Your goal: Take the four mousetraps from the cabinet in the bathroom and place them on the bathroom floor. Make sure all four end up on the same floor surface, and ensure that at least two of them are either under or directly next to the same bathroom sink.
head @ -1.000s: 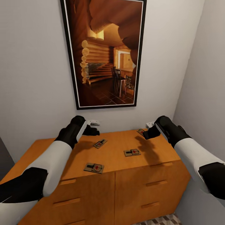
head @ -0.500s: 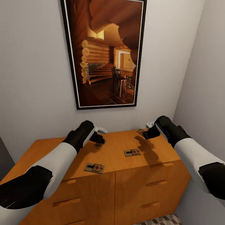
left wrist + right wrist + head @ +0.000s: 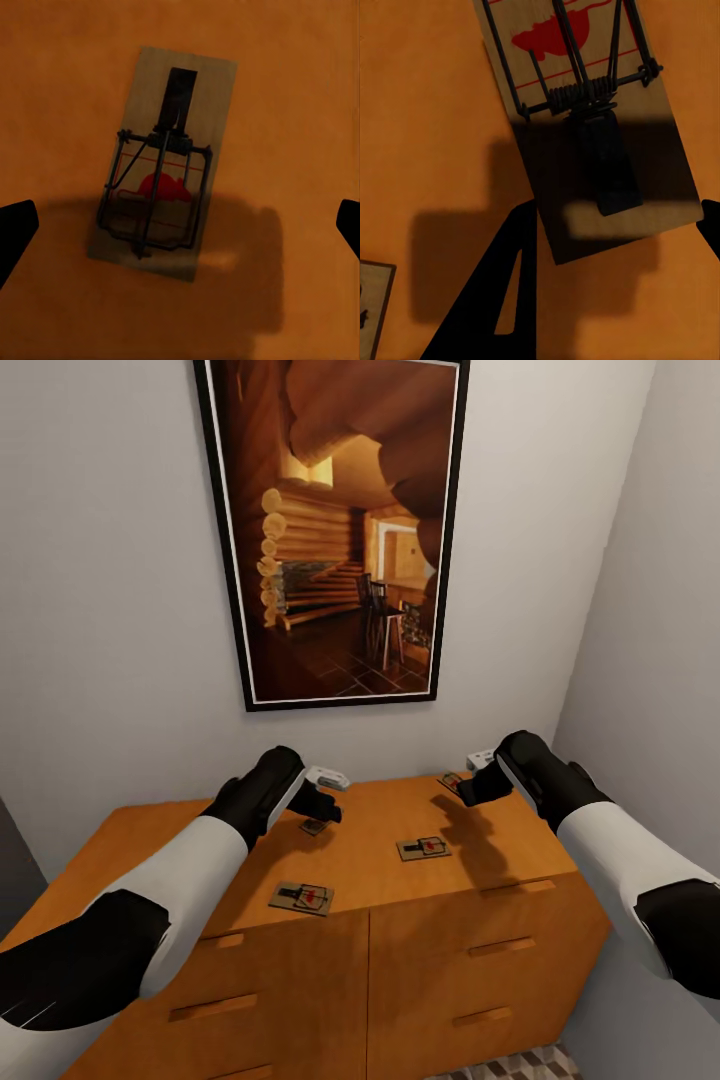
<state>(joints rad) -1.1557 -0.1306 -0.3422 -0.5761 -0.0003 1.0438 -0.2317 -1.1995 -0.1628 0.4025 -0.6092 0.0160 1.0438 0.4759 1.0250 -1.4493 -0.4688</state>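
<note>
The orange-brown cabinet [image 3: 360,870] stands against the wall with several mousetraps lying flat on its top. One mousetrap [image 3: 300,897] lies near the front edge and another [image 3: 423,848] sits mid-right. My left gripper [image 3: 326,803] hovers open right above a third mousetrap [image 3: 314,826]. In the left wrist view that mousetrap [image 3: 160,169] lies centred between the spread fingertips [image 3: 15,232]. My right gripper [image 3: 468,786] is open at the back right corner over a further mousetrap [image 3: 451,781]. In the right wrist view this mousetrap [image 3: 577,97] lies with its end between the fingers [image 3: 506,292].
A large framed picture [image 3: 335,530] hangs on the wall behind the cabinet. A side wall [image 3: 650,660] closes in on the right. A patch of cube-patterned bathroom floor [image 3: 515,1065] shows below the cabinet's front. The corner of another trap [image 3: 371,300] shows in the right wrist view.
My left arm has swung right and forward, and its gripper now partly covers the back-left mousetrap. The right arm and the mousetraps have not moved.
</note>
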